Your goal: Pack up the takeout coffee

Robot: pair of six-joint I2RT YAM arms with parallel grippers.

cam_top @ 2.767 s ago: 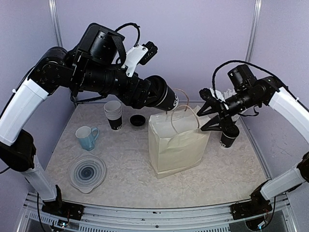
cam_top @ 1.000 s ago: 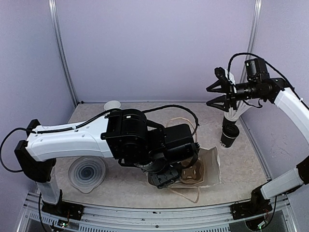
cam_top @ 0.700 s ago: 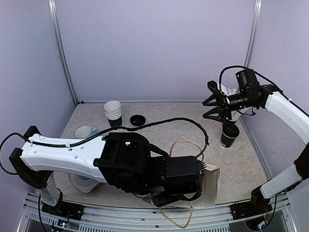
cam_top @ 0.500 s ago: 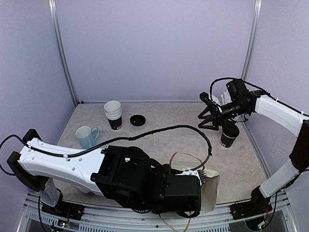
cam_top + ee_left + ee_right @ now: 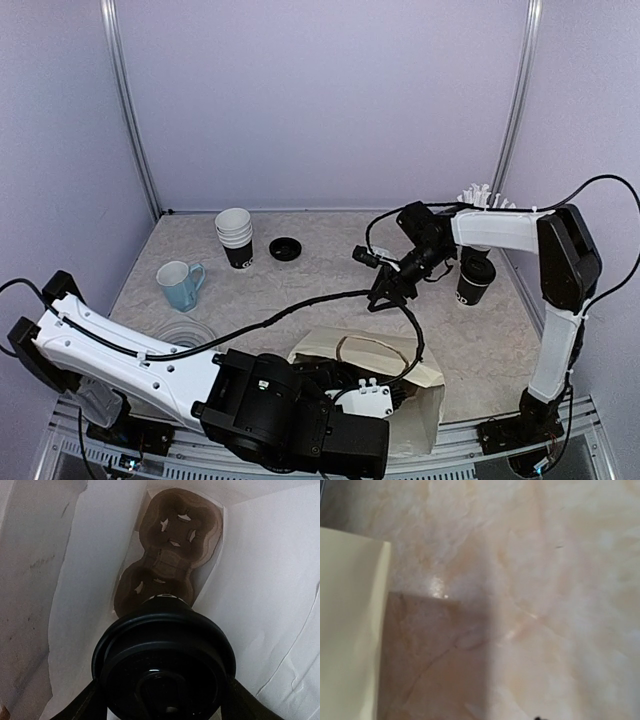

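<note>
— Item one: left gripper?
— My left gripper [image 5: 162, 706]: clamped on a lidded black cup [image 5: 162, 650]. Location: inside the white paper bag [image 5: 260, 580], over the brown pulp carrier [image 5: 175, 525] at the bag's bottom. The cup hides part of the near well.
— Item two: right gripper?
— My right gripper [image 5: 385, 292]: above the table [image 5: 300, 290], near the bag's far side. Jaws: partly open, empty; whether they are moving, I cannot tell.
— Other stock?
— Second lidded cup [image 5: 474, 280]: upright on the table at my right, apart from the bag.

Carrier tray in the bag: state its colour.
The tray is brown, seen best in the left wrist view.
</note>
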